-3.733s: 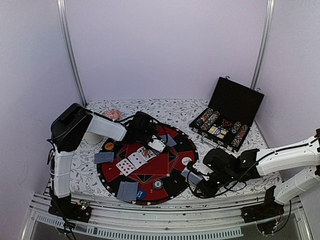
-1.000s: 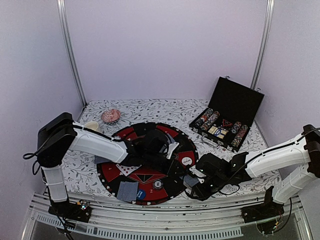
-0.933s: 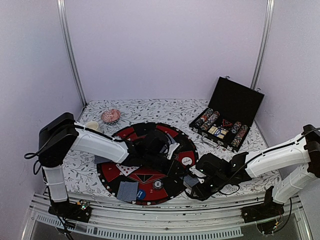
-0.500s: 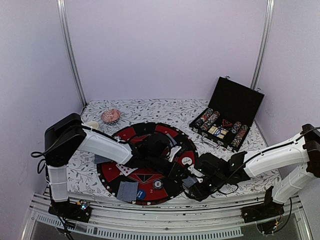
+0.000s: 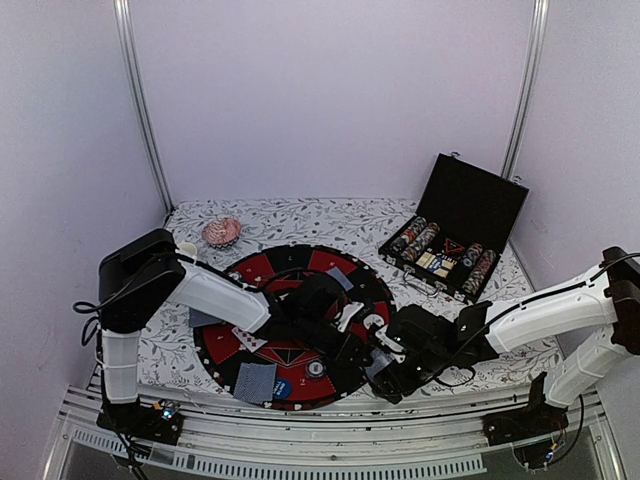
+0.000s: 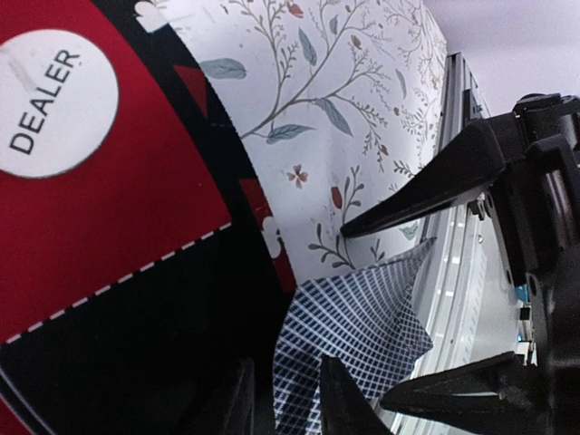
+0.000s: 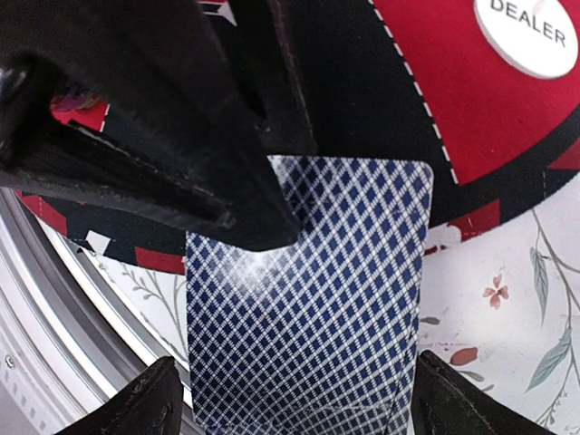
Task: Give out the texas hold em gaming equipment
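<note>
Down at the near right rim of the round red-and-black mat (image 5: pixel 300 355), both arms meet over one playing card (image 7: pixel 317 299). It shows its grey-blue lattice back and straddles the mat's edge and the flowered cloth of the desk (image 5: pixel 300 215); whether it lies fully flat cannot be told. The right gripper (image 7: pixel 294 362) sits low over it with its jaws spread wide, one on either side of the card and not pinching it. The left gripper (image 6: pixel 285 381) reaches across the mat from the left. Its jaws stand at a narrow gap right at the card's corner, and the right wrist view shows a black fingertip lying over that corner. Whether they pinch the card cannot be told. The white DEALER disc (image 6: pixel 54 100) lies on a red field of the mat, near the card but apart from it. A second face-down card (image 5: pixel 255 380) and a blue disc (image 5: pixel 282 388) sit just beside each other at the mat's near edge. The open black case (image 5: pixel 470 205), at the far right of the desk, holds rows of striped poker chips (image 5: pixel 420 238). The pink bowl (image 5: pixel 221 231) and white cup (image 5: pixel 187 248) stand at the far left.
</note>
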Robot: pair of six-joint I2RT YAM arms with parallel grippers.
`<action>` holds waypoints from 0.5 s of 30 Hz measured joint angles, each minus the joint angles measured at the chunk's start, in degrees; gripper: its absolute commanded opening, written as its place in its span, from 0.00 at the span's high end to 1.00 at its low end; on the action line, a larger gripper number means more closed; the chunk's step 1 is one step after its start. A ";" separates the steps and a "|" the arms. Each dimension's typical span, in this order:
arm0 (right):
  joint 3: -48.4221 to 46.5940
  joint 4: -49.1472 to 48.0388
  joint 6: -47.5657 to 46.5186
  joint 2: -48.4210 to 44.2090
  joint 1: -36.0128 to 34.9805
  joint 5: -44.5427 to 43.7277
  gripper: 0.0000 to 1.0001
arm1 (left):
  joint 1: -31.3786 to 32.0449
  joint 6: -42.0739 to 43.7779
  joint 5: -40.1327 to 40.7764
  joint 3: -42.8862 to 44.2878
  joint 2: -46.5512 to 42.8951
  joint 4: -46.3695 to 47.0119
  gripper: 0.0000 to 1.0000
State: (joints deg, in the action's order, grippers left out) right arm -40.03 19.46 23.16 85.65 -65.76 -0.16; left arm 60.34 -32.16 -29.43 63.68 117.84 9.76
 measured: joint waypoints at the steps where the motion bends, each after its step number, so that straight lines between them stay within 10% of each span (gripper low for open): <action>1: -0.09 0.15 0.02 0.00 0.00 -0.17 0.08 | 0.00 0.07 -0.09 0.09 0.00 -0.02 0.72; 15: -0.68 5.18 0.02 -4.96 0.02 -2.21 0.00 | 2.14 1.73 -1.60 1.57 0.04 -0.63 0.68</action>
State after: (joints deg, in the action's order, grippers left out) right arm -40.71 24.64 23.18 80.68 -65.73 -2.37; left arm 62.48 -30.44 -31.03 65.25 117.89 9.13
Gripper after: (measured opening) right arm 0.991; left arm 0.314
